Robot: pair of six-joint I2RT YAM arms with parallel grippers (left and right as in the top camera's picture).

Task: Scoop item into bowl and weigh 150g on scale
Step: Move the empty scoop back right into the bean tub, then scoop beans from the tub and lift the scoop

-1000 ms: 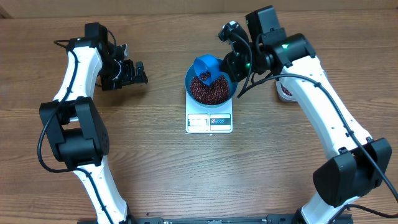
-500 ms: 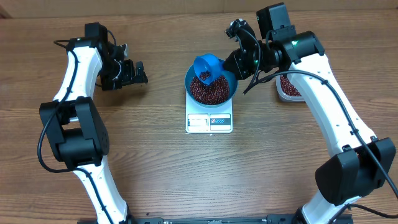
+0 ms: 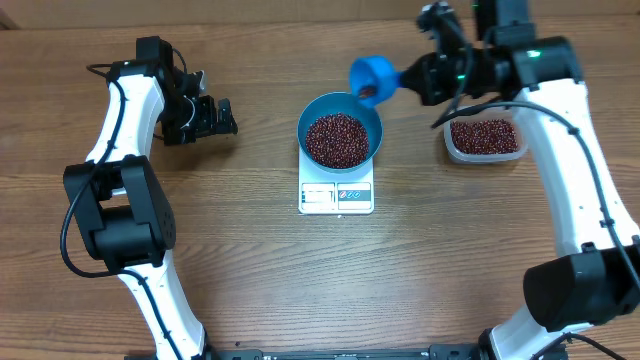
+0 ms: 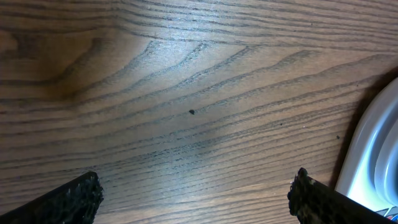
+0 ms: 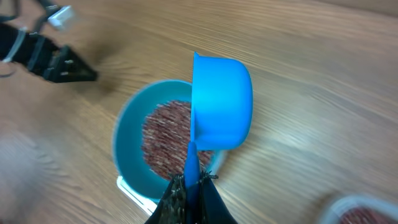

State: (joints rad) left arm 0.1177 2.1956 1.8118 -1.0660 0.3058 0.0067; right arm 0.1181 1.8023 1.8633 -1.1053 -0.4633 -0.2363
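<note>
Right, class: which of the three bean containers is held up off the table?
The small blue plastic scoop, gripped by the right end effector; the round blue bowl sits on the white scale, the clear plastic tub on the wooden table.

Blue bowl (image 3: pixel 356 106) sits on white scale (image 3: pixel 337 197) at ctr of wood table (image 3: pixel 250 260), w/ a heap of red-brown beans (image 3: pixel 336 139) inside. Right gripper (image 3: pixel 408 78) is clamped on handle of small blue scoop (image 3: pixel 371 75), just past bowl's far-right rim; a few beans show in it. Clear tub (image 3: pixel 449 150) w/ more beans lies to the right, apart from scale. Left gripper (image 3: pixel 222 117), fingers spread & empty, is well left of bowl.
</note>
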